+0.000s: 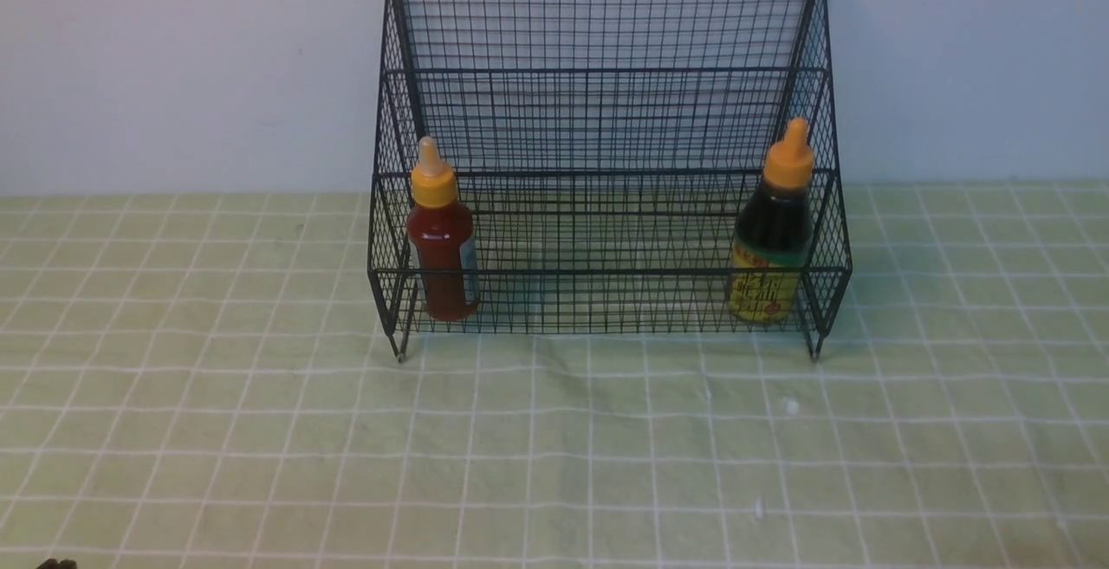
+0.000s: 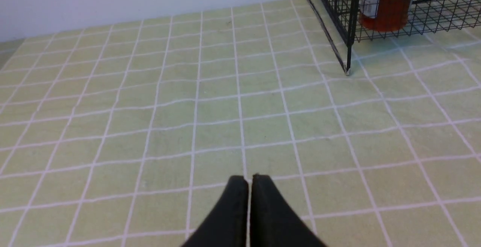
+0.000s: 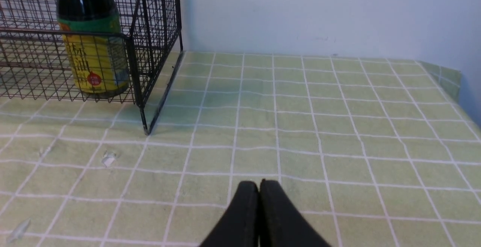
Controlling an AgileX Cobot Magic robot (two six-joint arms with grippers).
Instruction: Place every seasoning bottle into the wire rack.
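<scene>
- Find the wire rack (image 1: 606, 273) at twelve o'clock, seen from the robot's side.
- Find the reddish-brown bottle (image 1: 443, 248) inside at about eleven o'clock, near one sloping end, and the dark bottle (image 1: 774, 231) inside at about one o'clock, near the other.
- Judge the placing complete, with no further move needed.
- Beware of one more reach towards twelve o'clock: could snag the mesh, drag the rack over the checked cloth (image 1: 554, 456) and topple a bottle.
- Beware also of nudging either orange-yellow cap from above: might tip that bottle against the mesh.
- See the left gripper (image 2: 250, 177) closed, tips together, holding and touching nothing.
- See the right gripper (image 3: 259, 183) likewise closed, gripping nothing, well apart from the rack.
</scene>
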